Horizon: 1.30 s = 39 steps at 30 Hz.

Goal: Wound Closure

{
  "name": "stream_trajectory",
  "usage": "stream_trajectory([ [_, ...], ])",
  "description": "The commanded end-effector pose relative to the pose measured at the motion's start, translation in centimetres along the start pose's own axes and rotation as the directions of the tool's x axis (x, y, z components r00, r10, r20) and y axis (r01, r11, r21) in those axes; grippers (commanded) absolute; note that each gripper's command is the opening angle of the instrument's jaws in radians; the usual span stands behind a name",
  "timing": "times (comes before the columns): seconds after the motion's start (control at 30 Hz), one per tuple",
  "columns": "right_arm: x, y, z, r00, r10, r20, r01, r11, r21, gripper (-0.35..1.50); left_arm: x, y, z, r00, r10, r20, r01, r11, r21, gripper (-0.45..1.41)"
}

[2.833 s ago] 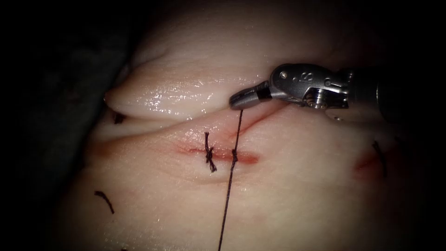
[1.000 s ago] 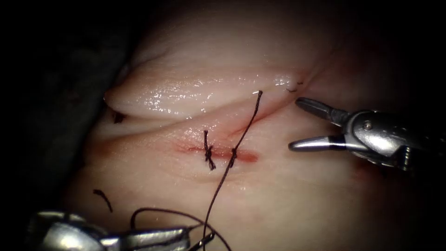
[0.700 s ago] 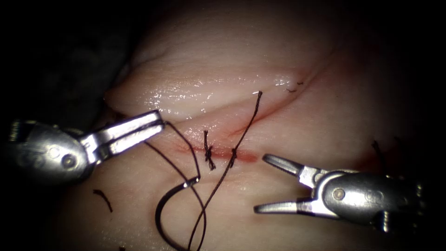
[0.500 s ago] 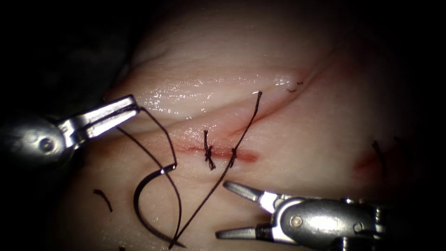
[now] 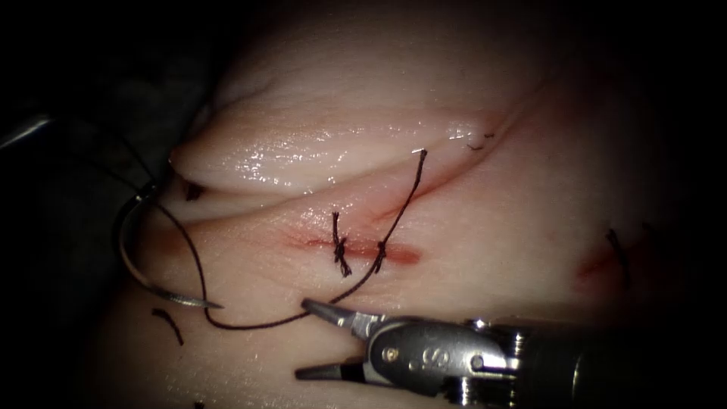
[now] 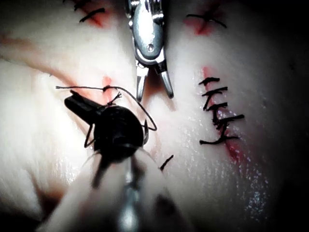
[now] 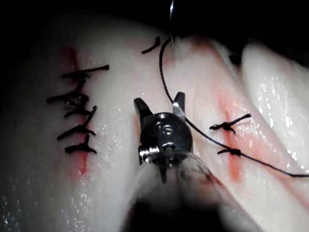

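Curved dark steel needle (image 5: 140, 261) hangs free of the pale tissue (image 5: 469, 227), left of its red cut (image 5: 356, 248), which carries two knotted stitches; dark thread (image 5: 257, 324) trails from the right one. Right pincer (image 5: 307, 338), stamped "S", gapes empty. Left wrist view: left pincer (image 6: 77, 104) grips thread. Right wrist view: another stitched cut (image 7: 77, 116).

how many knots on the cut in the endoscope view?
2. One finished knot with short ends near the middle of the cut; a second knot just right of it, thread trailing from it. Others may be hidden.
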Motion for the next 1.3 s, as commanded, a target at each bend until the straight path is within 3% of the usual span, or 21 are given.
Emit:
stream_trajectory([
  [0.03,-0.03,-0.06,0.19,1.0,-0.005,0.01,0.005,1.0,0.006,1.33,-0.05,0.07,0.03,1.0,0.004,0.004,-0.004,1.0,0.003,-0.45],
  [0.4,0.01,0.04,0.46,0.989,-0.048,0.143,0.062,0.994,-0.095,1.3,-0.11,0.18,-0.18,0.998,0.035,0.051,-0.036,0.999,0.013,-0.45],
  [0.63,0.07,0.08,0.71,0.956,-0.122,0.267,0.149,0.986,-0.081,1.2,-0.07,0.26,-0.27,0.997,0.033,0.067,-0.032,0.999,-0.003,-0.45],
  [0.8,0.1,0.03,0.78,0.946,-0.138,0.294,0.162,0.985,-0.056,0.57,-0.07,0.27,-0.28,0.997,0.035,0.072,-0.034,0.999,-0.014,-0.45],
  [0.83,0.1,0.02,0.77,0.945,-0.14,0.296,0.162,0.985,-0.051,0.29,-0.08,0.27,-0.28,0.997,0.036,0.073,-0.035,0.999,-0.016,-0.45],
  [0.87,0.1,0.01,0.76,0.942,-0.143,0.304,0.163,0.986,-0.042,-0.17,-0.08,0.27,-0.28,0.997,0.029,0.076,-0.028,0.999,-0.022,-0.45],
  [0.9,0.1,0.0,0.72,0.942,-0.148,0.302,0.161,0.987,-0.02,-0.35,-0.1,0.28,-0.28,0.996,0.028,0.08,-0.026,0.999,-0.028,-0.45],
  [0.93,0.11,-0.01,0.65,0.943,-0.15,0.299,0.159,0.987,-0.007,-0.35,-0.13,0.29,-0.27,0.996,0.006,0.089,-0.003,0.999,-0.041,-0.45],
  [1.0,0.13,0.0,0.52,0.947,-0.148,0.286,0.155,0.988,-0.001,-0.35,-0.2,0.31,-0.26,0.994,-0.024,0.108,0.028,0.999,-0.035,0.2],
  [1.03,0.14,0.0,0.46,0.948,-0.147,0.282,0.155,0.988,-0.007,-0.35,-0.24,0.32,-0.26,0.99,-0.033,0.139,0.034,0.999,-0.005,0.37],
  [1.2,0.21,0.1,0.06,0.96,-0.108,0.258,0.131,0.989,-0.073,-0.35,-0.38,0.33,-0.23,0.96,-0.121,0.253,0.093,0.988,0.121,0.99],
  [1.3,0.23,0.21,-0.14,0.966,-0.069,0.251,0.1,0.989,-0.112,-0.35,-0.39,0.34,-0.22,0.951,-0.143,0.274,0.117,0.987,0.111,1.24],
])
